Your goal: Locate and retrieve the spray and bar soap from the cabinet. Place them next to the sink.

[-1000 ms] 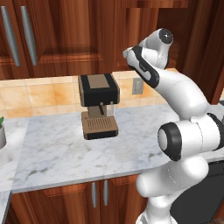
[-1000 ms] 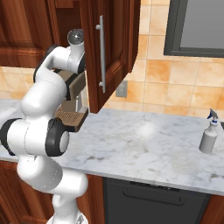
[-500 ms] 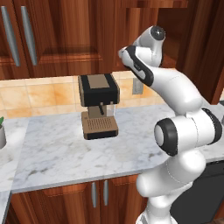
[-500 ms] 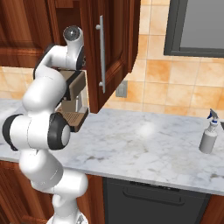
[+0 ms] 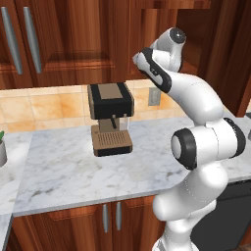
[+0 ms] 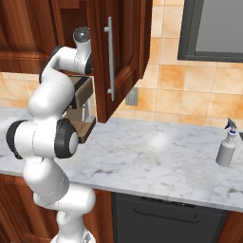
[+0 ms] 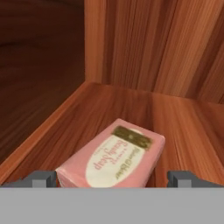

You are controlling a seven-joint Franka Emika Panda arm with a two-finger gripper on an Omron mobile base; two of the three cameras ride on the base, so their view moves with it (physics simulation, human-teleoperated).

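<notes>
On the shelf inside the cabinet, the bar soap lies near the left wall, right in front of the gripper. Its long side runs away from the hand, leaning a little right. The fingers are spread wide, one either side of its near end, not touching. The spray stands on the worktop's right edge.

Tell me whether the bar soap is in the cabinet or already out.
In. The bar soap lies flat on the cabinet shelf, between the open gripper fingertips, not yet gripped.
</notes>
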